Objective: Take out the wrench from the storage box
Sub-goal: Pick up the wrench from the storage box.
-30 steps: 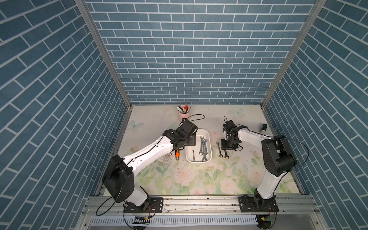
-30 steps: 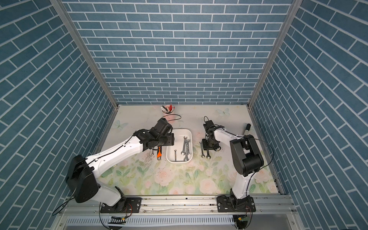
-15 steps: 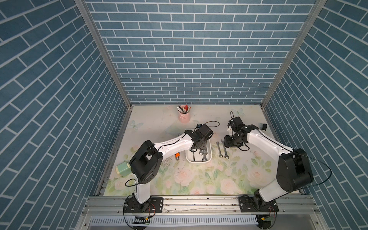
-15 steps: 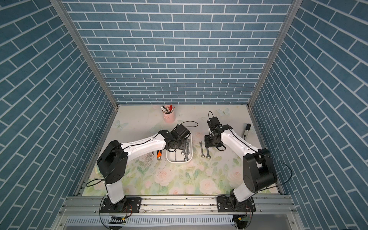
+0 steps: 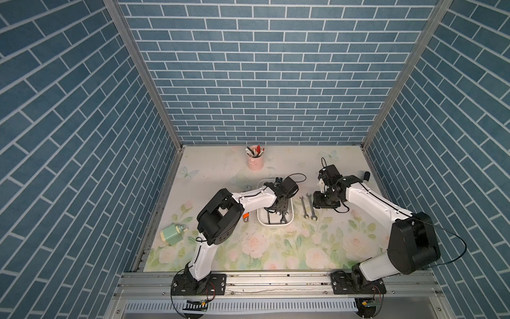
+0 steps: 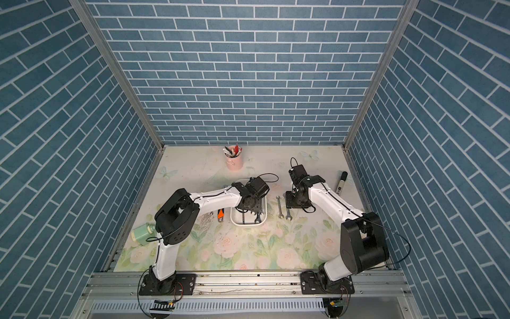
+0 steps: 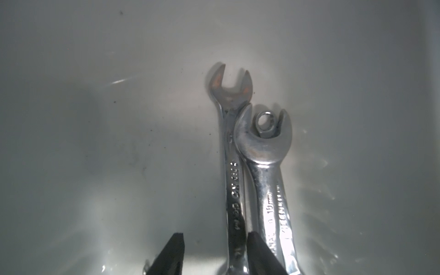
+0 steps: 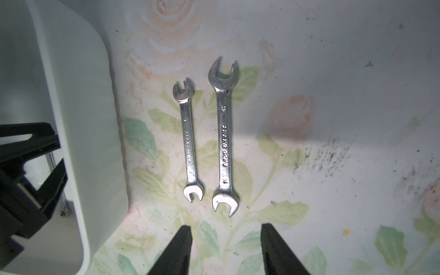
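The white storage box (image 5: 273, 224) (image 6: 248, 223) sits mid-table. My left gripper (image 5: 278, 213) (image 6: 249, 212) reaches down into it. In the left wrist view the gripper (image 7: 215, 235) is open, its jaws straddling the shaft of a slim wrench (image 7: 234, 181). That shaft lies against one fingertip (image 7: 256, 245), with a gap to the other. A thicker wrench (image 7: 269, 185) lies beside it outside the jaws. My right gripper (image 5: 325, 205) (image 8: 226, 228) hangs open and empty above the mat. It is just right of two wrenches, a short one (image 8: 188, 142) and a longer one (image 8: 223, 142), lying right of the box.
A pink pen cup (image 5: 255, 163) stands at the back. A green bottle (image 5: 172, 233) lies at the left edge, an orange-handled tool (image 5: 245, 216) just left of the box, a black marker (image 5: 366, 176) at the right edge. The box wall (image 8: 78, 119) is close to my right gripper.
My left arm came down into the box, its jaws narrowing around the slim wrench. The right arm's elbow swung outward; its gripper stayed by the two wrenches.
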Controlling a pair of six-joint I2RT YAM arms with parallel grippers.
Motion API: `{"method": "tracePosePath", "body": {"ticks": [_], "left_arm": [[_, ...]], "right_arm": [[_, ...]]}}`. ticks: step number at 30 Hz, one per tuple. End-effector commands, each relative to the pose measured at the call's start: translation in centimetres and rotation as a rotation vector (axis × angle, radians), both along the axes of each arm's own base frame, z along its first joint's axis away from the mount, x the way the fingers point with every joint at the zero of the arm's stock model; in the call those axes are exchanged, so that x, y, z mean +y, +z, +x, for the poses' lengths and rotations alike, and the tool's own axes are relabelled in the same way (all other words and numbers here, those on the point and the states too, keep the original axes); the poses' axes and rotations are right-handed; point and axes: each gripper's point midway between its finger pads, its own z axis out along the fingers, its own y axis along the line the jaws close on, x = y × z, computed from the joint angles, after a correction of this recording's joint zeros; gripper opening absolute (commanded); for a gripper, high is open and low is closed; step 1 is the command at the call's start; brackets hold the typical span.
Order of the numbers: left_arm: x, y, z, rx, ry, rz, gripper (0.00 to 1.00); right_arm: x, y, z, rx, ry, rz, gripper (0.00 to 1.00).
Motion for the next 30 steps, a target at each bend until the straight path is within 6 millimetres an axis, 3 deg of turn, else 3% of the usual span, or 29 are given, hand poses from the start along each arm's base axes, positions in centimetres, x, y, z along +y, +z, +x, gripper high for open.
{"method": "tracePosePath", "body": {"ticks": [1,4,17,27,30], "left_arm": [[-0.1,-0.4,0.4,-0.003,0.007,0.011,0.45],[0.1,-1.1,0.4,0.014,0.009,0.027,0.4],[1.0,-2.6,0.6,0.159,-0.021,0.069,0.33],[1.0,-3.3,1.2,0.199,-0.039,0.081,0.13],[1.0,-2.8,1.4,0.193,-0.036,0.077,0.13]], "right_arm": [[-0.5,0.2,-0.7,0.015,-0.022,-0.007,0.51],[-0.6,0.3,-0.8,0.017,-0.021,-0.008,0.51],[-0.9,0.6,-1.3,0.023,-0.015,-0.013,0.51],[-0.9,0.7,-1.6,0.024,-0.017,-0.013,0.52],[-1.0,0.7,-1.6,0.024,-0.02,-0.012,0.52]]}}
